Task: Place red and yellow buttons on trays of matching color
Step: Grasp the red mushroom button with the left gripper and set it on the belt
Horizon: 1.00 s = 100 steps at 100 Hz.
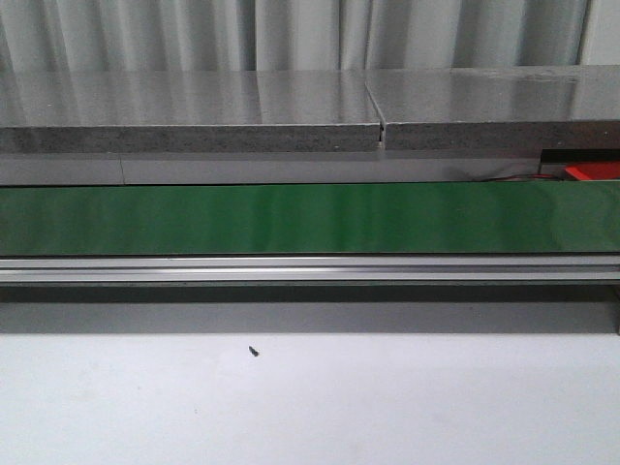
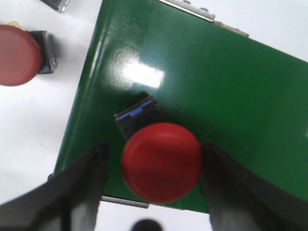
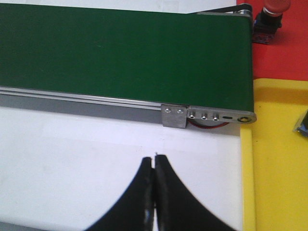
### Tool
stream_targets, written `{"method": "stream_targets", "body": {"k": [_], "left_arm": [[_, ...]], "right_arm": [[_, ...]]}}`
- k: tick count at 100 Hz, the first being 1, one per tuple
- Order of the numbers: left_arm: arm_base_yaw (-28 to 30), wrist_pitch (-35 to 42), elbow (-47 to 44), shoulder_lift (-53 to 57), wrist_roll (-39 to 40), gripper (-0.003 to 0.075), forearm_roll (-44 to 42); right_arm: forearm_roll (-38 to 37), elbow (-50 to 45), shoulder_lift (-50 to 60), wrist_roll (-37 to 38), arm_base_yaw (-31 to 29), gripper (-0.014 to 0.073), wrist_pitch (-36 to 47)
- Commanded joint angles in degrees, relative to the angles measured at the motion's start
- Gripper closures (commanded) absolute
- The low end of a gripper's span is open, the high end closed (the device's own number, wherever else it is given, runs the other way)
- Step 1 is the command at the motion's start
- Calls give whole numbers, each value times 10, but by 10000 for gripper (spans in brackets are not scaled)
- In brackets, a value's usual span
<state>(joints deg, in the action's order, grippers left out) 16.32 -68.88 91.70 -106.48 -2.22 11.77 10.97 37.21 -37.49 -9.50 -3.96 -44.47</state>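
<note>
At the near end of the glossy green conveyor belt [image 2: 202,82], in the left wrist view, a red mushroom-capped push button on a black and blue base [image 2: 161,161] sits directly between the two dark fingers of the left gripper [image 2: 154,183]. The jaws stand released, one finger on each side of the red cap with a sliver of belt showing in each gap, so nothing is gripped yet. The button's long axis, from cap to base, appears to run away from the wrist, crosswise to the line along which the jaws would close; the closing stroke would then meet the round cap on its sides. A second red-capped button with a dark base [image 2: 19,54] rests on the white tabletop [image 2: 33,130] beside the belt, well apart from the fingers.

The right gripper [image 3: 154,192] hovers over bare white tabletop with its jaws clenched together on nothing. Near it lie the belt's end roller bracket, a yellow tray [image 3: 279,159] and, past that, a red tray [image 3: 284,48] already carrying one red-capped button [image 3: 269,14] (the small dark thing at the yellow tray's edge is cut off and cannot be identified).

The left arm is plainly the nearer one to the button on the belt. The front view shows the long belt, the white tabletop, part of the red tray at the right edge, a grey shelf behind the belt and pale curtains, with neither arm in sight.
</note>
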Motion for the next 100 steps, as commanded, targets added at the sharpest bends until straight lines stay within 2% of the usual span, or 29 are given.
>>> {"method": "stream_targets", "body": {"k": [1, 25, 50, 66, 79, 100], "left_arm": [[-3, 5, 28, 26, -4, 192, 15], [4, 5, 92, 28, 22, 184, 12], [55, 35, 111, 21, 169, 201, -1], [84, 41, 111, 6, 198, 226, -17], [110, 20, 111, -6, 239, 226, -33], [139, -18, 111, -32, 262, 226, -31]], "right_arm": [[8, 14, 2, -7, 1, 664, 30], [10, 14, 2, -7, 1, 664, 30], [12, 14, 2, -7, 1, 664, 30], [12, 14, 2, -7, 1, 664, 30], [12, 14, 2, -7, 1, 664, 30], [12, 14, 2, -7, 1, 664, 32]]}}
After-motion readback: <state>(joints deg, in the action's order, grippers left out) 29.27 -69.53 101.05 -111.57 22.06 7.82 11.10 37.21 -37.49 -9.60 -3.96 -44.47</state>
